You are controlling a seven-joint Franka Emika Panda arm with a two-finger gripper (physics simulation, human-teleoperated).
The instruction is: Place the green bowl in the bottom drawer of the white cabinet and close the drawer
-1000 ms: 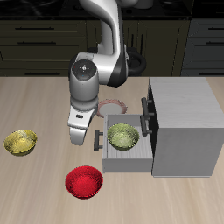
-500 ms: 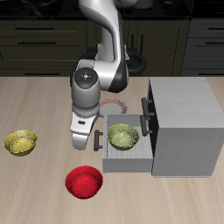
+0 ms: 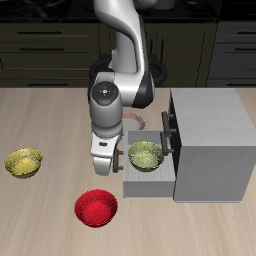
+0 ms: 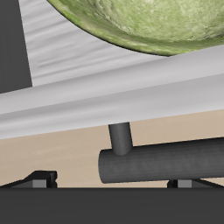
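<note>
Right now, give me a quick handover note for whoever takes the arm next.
Gripper: low in front of the bottom drawer, against its front; holding nothing, and whether the fingers are open can't be told.
Green bowl: already inside that drawer, which sticks out from the white cabinet.
The dark handle shows close up in the wrist view.
Done: bowl placed.
Left: push the drawer fully shut.

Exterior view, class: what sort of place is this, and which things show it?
Probably a simulated kitchen: dark cupboards line the back, bowls like the green bowl sit about, and a white cabinet stands on a wooden table.
</note>
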